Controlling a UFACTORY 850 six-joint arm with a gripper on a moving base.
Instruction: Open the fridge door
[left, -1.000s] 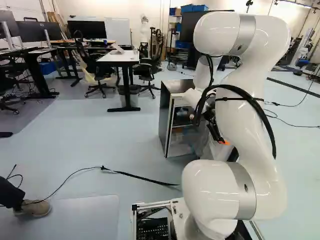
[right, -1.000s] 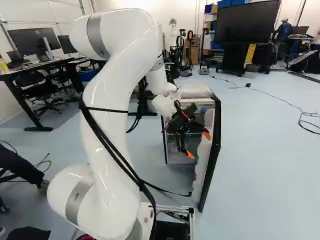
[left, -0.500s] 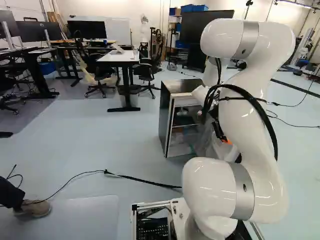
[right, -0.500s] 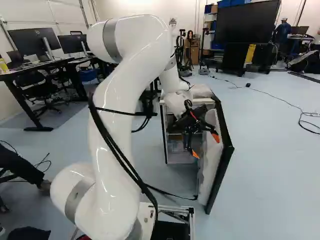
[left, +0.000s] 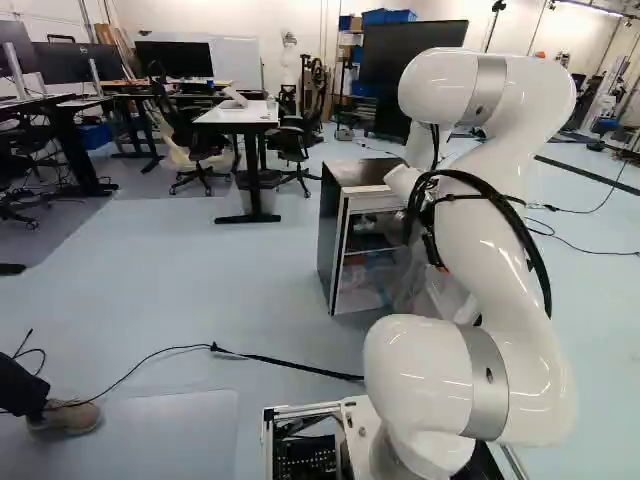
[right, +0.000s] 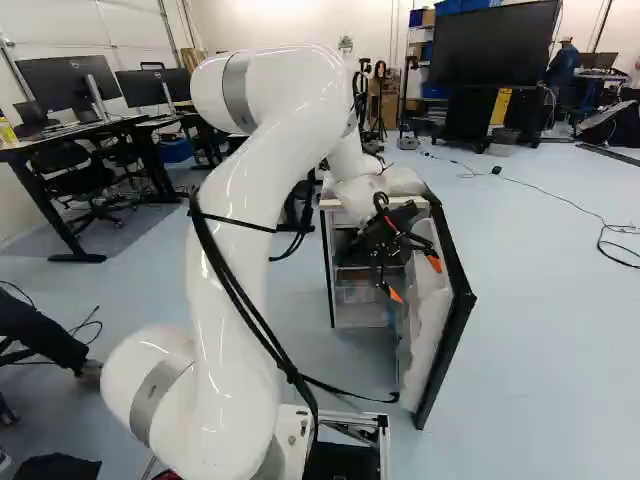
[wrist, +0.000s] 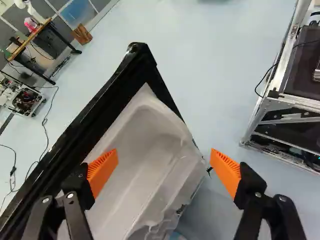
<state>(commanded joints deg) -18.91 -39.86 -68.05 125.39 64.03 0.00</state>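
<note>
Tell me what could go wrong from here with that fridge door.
The claw stands open with no grip on the fridge door, so a push could slip off its edge. One orange pad shows against the white door liner and might scrape or snag it. The black cable on the floor seems to run to the door's foot and could catch if the door swings wider.

Bright, diffuse light washes the floor (right: 540, 300), glinting on my white arm (right: 270, 150) and the black-rimmed fridge door (wrist: 85, 125); soft shadow falls beside it.
</note>
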